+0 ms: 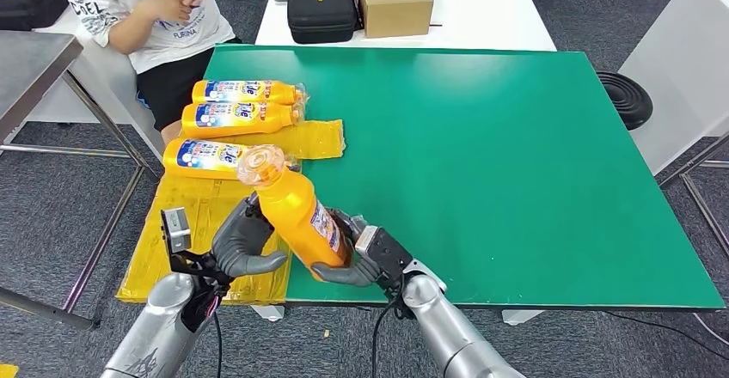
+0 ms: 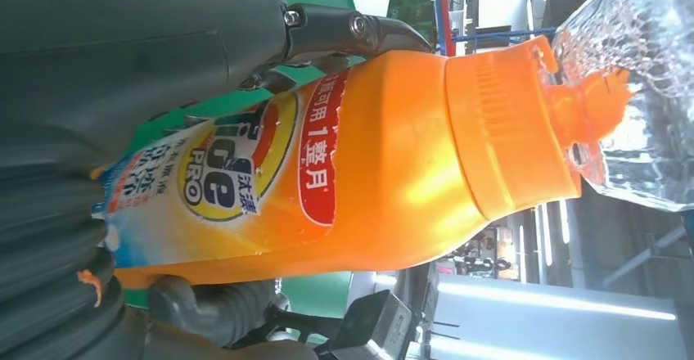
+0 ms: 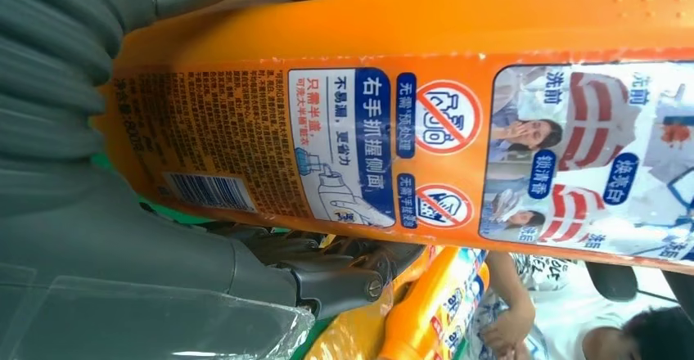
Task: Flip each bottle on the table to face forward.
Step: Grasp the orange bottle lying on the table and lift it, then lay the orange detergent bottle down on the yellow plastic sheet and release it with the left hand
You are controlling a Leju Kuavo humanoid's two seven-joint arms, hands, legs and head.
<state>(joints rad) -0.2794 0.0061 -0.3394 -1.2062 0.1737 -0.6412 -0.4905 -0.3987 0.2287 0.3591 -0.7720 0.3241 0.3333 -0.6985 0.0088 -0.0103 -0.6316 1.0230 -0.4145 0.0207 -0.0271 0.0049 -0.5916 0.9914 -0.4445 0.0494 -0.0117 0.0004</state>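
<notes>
Where grey carpet [image 1: 52, 198] spreads, green table [image 1: 516, 163], white table [image 1: 481, 17]

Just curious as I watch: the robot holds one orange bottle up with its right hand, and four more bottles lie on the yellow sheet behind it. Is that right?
Not quite. The head view shows three bottles lying on the yellow sheet, not four. The rest holds: the right hand holds one orange bottle up.

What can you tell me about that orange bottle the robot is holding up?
The glossy orange plastic bottle is held tilted above the green table's near edge, cap end up and away from the robot. It has a ribbed orange cap under a clear cover, a blue-and-white front label, and a back label with a barcode. The right robot hand grips its lower body.
</notes>
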